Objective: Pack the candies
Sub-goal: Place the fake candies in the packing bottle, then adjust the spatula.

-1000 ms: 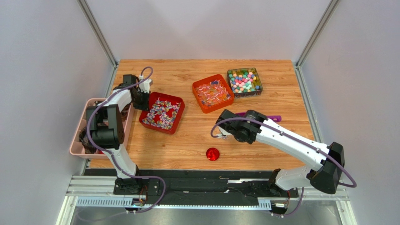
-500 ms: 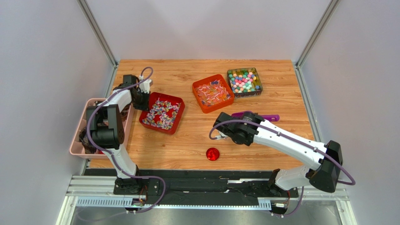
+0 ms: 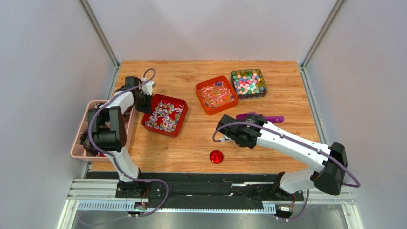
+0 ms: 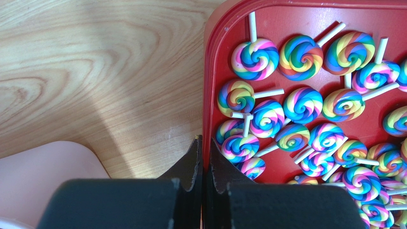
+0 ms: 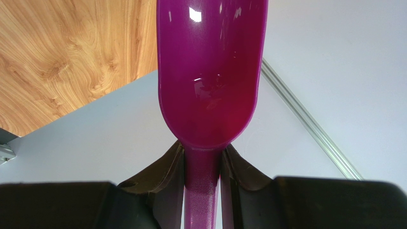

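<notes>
The left claw (image 4: 204, 143) stays clamped on the red tray (image 4: 208, 81) by its rim, swirl lollipops (image 4: 265, 118) lying inside. The right claw (image 5: 203, 164), clamped on an empty purple scoop (image 5: 210, 71), has drifted slightly left above the surface (image 5: 71, 57); no scooping yet.

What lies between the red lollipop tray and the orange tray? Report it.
Nothing but bare wooden table separates the red lollipop tray from the orange tray; the top view shows it.

White arms (image 3: 286, 140), black joints (image 3: 107, 136) and hands (image 4: 204, 143), looping purple cables (image 3: 90, 129).
</notes>
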